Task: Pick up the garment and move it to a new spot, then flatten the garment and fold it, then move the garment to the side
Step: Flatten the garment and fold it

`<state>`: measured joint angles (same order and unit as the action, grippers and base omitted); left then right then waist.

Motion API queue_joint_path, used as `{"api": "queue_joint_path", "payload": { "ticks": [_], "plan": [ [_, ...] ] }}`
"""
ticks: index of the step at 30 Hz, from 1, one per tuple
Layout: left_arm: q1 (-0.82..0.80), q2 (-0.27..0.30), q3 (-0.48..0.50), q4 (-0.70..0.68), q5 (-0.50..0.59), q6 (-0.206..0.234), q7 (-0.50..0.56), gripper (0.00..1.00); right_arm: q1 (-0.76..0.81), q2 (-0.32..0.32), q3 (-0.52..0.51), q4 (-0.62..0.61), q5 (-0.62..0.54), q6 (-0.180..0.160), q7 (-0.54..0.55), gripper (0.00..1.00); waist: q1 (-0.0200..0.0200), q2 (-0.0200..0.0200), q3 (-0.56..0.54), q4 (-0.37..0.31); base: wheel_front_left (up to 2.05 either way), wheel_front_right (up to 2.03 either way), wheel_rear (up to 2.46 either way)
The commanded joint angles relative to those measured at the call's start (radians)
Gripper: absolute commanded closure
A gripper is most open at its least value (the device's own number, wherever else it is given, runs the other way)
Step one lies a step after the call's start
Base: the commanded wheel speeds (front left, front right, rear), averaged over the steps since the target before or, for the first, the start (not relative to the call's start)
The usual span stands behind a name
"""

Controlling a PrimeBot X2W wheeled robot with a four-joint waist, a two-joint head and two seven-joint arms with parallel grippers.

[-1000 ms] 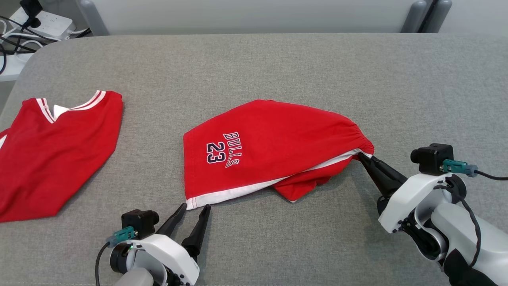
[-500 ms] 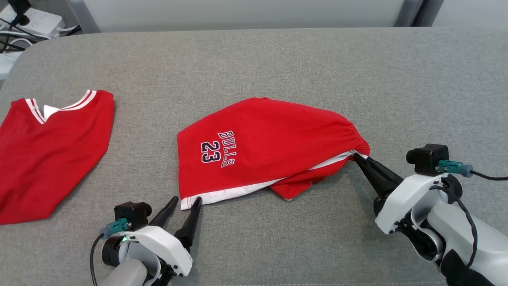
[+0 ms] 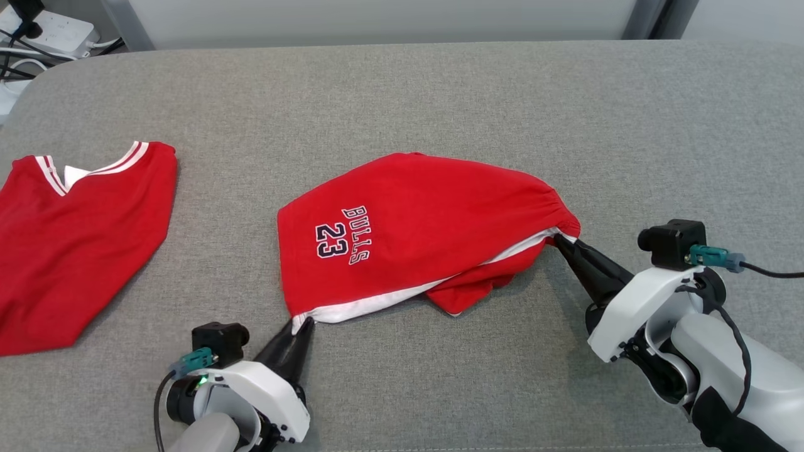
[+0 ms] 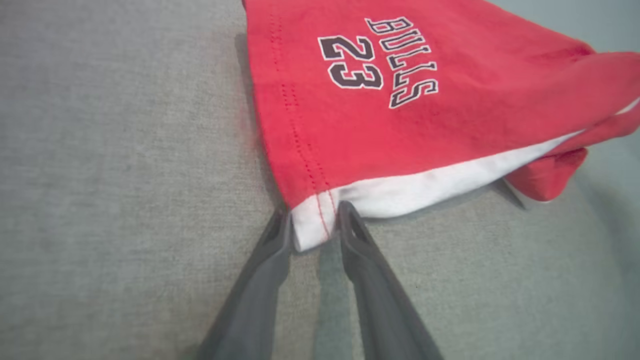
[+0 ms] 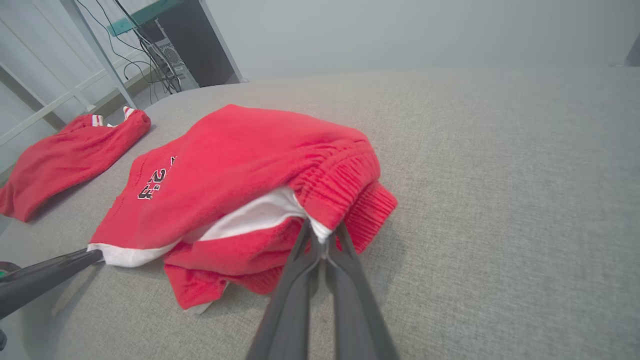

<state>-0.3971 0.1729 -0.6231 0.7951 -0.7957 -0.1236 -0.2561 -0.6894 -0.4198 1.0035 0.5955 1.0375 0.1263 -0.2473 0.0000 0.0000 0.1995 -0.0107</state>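
The garment (image 3: pixel 427 232), red shorts printed "BULLS 23" with a white hem, lies bunched at the middle of the grey cloth table (image 3: pixel 440 94). My left gripper (image 3: pixel 301 325) is at its near-left corner. In the left wrist view, the two dark fingers of the left gripper (image 4: pixel 314 220) press on either side of the white hem corner of the garment (image 4: pixel 400 125). My right gripper (image 3: pixel 559 242) is shut on the elastic waistband end at the right. The right wrist view shows the right gripper (image 5: pixel 322 235) pinching the garment (image 5: pixel 240 175) there, with part of the fabric tucked underneath.
A second red top with white-striped collar (image 3: pixel 75 251) lies flat at the table's left side, also seen as the red top (image 5: pixel 65 155). A power strip with cables (image 3: pixel 50 28) sits beyond the far-left corner. Bare grey surface stretches behind and right of the shorts.
My left gripper has closed its fingers from wide open onto the hem corner. The right gripper has kept its hold. The camera shifted slightly.
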Motion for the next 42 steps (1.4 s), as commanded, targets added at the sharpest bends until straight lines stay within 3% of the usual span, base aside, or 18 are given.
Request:
{"api": "queue_joint_path", "payload": {
  "ticks": [1, 8, 13, 19, 26, 33, 38, 42],
  "plan": [
    [-0.034, 0.013, 0.007, 0.002, -0.008, -0.007, -0.006, 1.0, -0.001, -0.008, -0.006, -0.019, -0.012, 0.004, -0.015, 1.0, 0.0, 0.0, 0.001, -0.001, 0.0, 0.0, 0.0],
    [-0.087, 0.04, 0.001, -0.04, -0.081, -0.007, -0.006, 1.0, -0.014, 0.003, -0.015, -0.042, 0.014, 0.004, -0.015, 1.0, 0.0, 0.0, -0.008, 0.0, 0.0, 0.0, 0.0],
    [-0.158, 0.108, 0.011, -0.151, -0.153, -0.007, -0.005, 1.0, -0.05, 0.001, -0.006, -0.073, 0.058, 0.004, -0.015, 1.0, 0.0, 0.0, -0.031, 0.016, 0.0, 0.0, 0.0],
    [-0.307, 0.209, -0.003, -0.201, -0.3, -0.007, 0.049, 1.0, -0.152, 0.002, 0.031, -0.147, 0.227, 0.004, 0.052, 1.0, 0.0, 0.0, -0.04, 0.023, 0.0, 0.0, 0.0],
    [-0.465, 0.275, -0.031, -0.199, -0.384, -0.007, 0.132, 1.0, -0.297, 0.006, 0.004, -0.158, 0.345, 0.004, 0.068, 1.0, 0.0, 0.0, -0.017, 0.016, 0.0, 0.0, 0.0],
    [-0.663, 0.292, -0.01, -0.198, -0.36, -0.007, 0.009, 1.0, -0.488, 0.046, -0.073, -0.04, 0.339, 0.004, -0.001, 1.0, 0.0, 0.0, -0.023, 0.022, 0.0, 0.0, 0.0],
    [-0.611, 0.286, -0.036, -0.22, -0.381, -0.007, -0.003, 1.0, -0.468, 0.028, -0.057, -0.052, 0.364, 0.004, 0.0, 1.0, 0.0, 0.0, -0.069, 0.04, 0.0, 0.0, 0.0],
    [-0.452, 0.305, -0.117, -0.242, -0.461, -0.007, 0.036, 1.0, -0.346, -0.03, 0.028, -0.115, 0.436, 0.004, 0.107, 1.0, 0.0, 0.0, -0.112, 0.051, 0.0, 0.0, 0.0]
  ]
}}
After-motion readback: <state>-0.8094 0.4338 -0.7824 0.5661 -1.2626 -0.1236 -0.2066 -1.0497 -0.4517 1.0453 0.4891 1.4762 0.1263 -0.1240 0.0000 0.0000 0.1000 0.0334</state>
